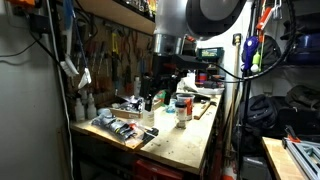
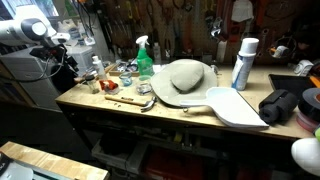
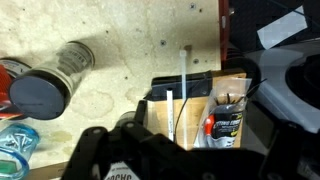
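Over the worktop [image 3: 130, 60], hovering with end effector [image 3: 178, 135] spread above a card packet [image 3: 228, 118], nothing gripped yet; grab and lift likely left.

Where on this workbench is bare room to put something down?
Bare: the front strip of the bench, between the metal tool and the white board. Crowded: the far corner around the green spray bottle.

My arm [image 1: 192, 20] bends down from high up in an exterior view, wrist vertical. My gripper [image 1: 153, 88] points straight down, its jaws spread wide apart in the wrist view.
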Tool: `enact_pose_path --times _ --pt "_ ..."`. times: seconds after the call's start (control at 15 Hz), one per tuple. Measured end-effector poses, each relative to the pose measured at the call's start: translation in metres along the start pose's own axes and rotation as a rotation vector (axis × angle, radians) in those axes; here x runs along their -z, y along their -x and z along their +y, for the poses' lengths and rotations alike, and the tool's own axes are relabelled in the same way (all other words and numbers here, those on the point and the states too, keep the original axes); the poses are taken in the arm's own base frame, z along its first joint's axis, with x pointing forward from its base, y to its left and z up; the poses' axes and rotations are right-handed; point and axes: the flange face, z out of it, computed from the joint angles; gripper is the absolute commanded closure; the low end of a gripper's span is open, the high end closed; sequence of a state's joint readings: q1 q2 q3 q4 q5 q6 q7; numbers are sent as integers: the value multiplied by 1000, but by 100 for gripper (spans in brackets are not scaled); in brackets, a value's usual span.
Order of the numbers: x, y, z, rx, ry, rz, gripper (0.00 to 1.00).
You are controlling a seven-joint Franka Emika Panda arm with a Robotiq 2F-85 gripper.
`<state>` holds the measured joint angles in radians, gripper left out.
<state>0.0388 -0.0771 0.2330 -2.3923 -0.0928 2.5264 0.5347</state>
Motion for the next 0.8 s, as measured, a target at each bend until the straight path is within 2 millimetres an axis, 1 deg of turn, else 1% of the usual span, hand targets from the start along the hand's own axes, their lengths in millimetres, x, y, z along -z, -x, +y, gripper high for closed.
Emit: enact_pose_path --times 0.13,0.33,0.47,0.6,0.67,0.8 --pt "-3 -7 1 -3 3 2 0" --pt "-1 -9 1 -5 1 5 0" --pt "-7 -11 4 -12 -3 6 1" --pt "-21 -15 9 -19 -7 0 9" --pt "-29 -17 11 -16 -8 -8 23" --pt "-44 -22 16 -12 -8 -19 34"
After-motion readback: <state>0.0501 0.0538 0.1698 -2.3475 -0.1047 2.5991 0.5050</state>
